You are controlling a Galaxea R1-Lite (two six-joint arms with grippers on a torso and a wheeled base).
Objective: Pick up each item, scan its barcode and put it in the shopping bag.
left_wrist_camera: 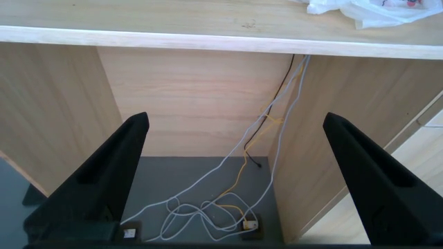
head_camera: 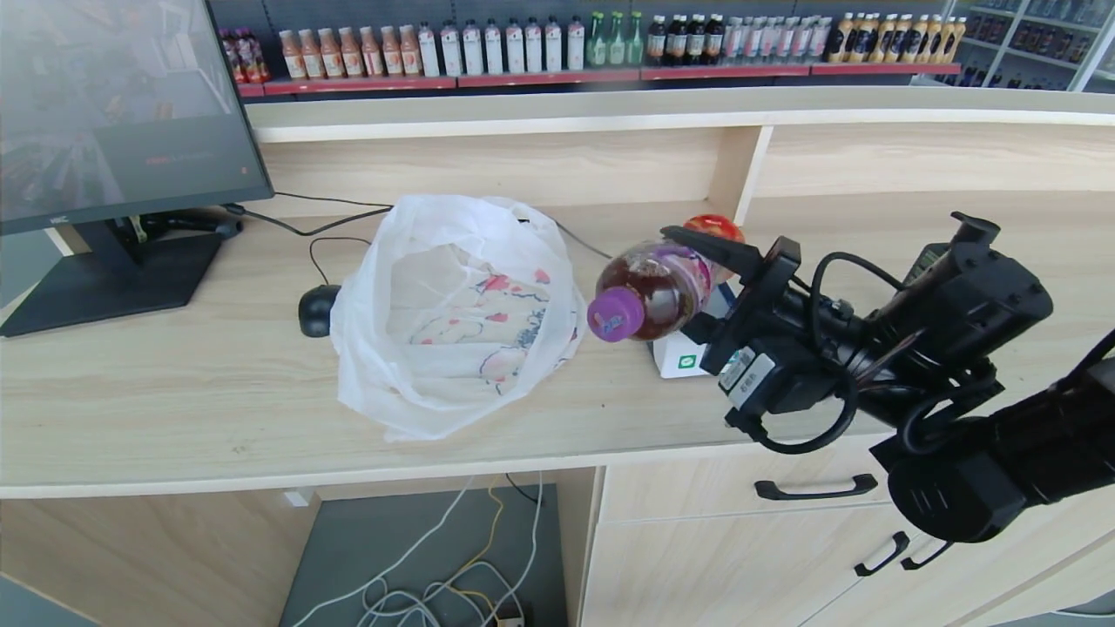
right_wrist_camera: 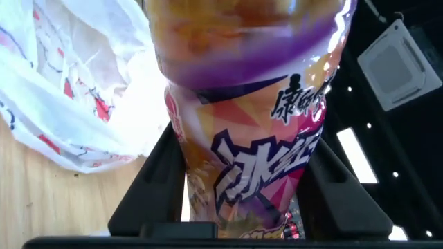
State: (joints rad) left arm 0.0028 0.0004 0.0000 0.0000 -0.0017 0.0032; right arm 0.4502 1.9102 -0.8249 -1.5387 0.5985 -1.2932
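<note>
Grips a bottle (head_camera: 649,292) in the right gripper (head_camera: 678,283), with 2 black fingers (right_wrist_camera: 156,187) pressed against opposite sides of its purple-and-pink label. Holds it in the air above the counter (head_camera: 174,409), tipped well over, with the purple cap (head_camera: 615,315) aimed toward the shopping bag (head_camera: 453,305). Dark brown drink inside. Just beside the right edge of the bag; cannot tell whether touching it.

White, thin plastic shopping bag with red and blue print, lying on the counter with its mouth open toward the front. Shown crumpled right next to the bottle in the right wrist view.

On the counter below and behind the bottle: 1 small white box (head_camera: 679,357) with a green mark, partly hidden by the gripper.

Hangs the left gripper (left_wrist_camera: 235,121) in front of the counter's front edge, its 2 fingers (left_wrist_camera: 104,180) spread wide apart. Faces the recess under the counter, with white, yellow and black cables (left_wrist_camera: 228,200) trailing down to the floor.

Left of the bag: 1 black mouse (head_camera: 315,311), touching it or just beside it, cannot tell which. Farther left, a monitor (head_camera: 113,96) on its stand. Along the back, 1 long shelf (head_camera: 540,80) lined with rows of drinks.
</note>
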